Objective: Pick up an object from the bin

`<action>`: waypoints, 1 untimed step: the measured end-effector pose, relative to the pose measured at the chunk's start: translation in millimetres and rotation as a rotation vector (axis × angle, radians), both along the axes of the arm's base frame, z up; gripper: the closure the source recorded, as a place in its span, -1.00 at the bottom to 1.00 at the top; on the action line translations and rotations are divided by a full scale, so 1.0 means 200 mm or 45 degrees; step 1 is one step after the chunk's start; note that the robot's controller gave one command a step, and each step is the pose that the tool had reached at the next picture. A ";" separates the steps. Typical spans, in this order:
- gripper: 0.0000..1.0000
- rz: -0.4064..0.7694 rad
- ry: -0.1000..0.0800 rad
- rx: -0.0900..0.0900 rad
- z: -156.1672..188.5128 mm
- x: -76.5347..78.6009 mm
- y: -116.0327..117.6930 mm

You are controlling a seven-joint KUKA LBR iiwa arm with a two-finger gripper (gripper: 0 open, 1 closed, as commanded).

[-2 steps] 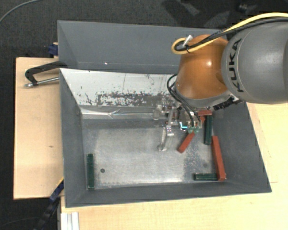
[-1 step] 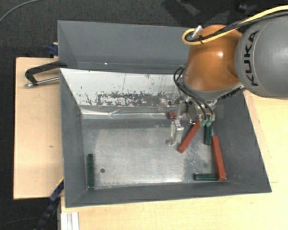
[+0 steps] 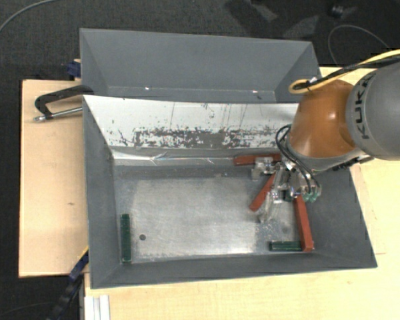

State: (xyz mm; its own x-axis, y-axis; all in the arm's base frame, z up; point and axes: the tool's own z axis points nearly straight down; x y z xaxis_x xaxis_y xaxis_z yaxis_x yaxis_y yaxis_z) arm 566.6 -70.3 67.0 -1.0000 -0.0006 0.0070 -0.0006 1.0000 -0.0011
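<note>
My gripper hangs low over the right part of the bin, under the orange wrist cover. A short red-brown stick lies slanted right beside it on its left, touching or nearly touching it. Another red-brown stick lies flat along the back wall just above the gripper. A longer red-brown stick runs down from the gripper toward the front right corner. A small dark green bar lies at that stick's lower end.
A dark green bar lies upright along the left wall near the front left corner. The bin's floor between it and the gripper is bare metal. The arm comes in over the right rim.
</note>
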 end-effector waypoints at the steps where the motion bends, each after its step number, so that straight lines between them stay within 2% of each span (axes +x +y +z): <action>1: -1.00 0.042 -0.007 0.003 0.02 -0.10 0.05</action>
State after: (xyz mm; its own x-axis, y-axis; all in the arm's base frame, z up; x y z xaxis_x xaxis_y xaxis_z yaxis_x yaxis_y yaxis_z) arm 545.7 -59.8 70.7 -0.9994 -0.0334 0.0018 -0.0334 0.9994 0.0013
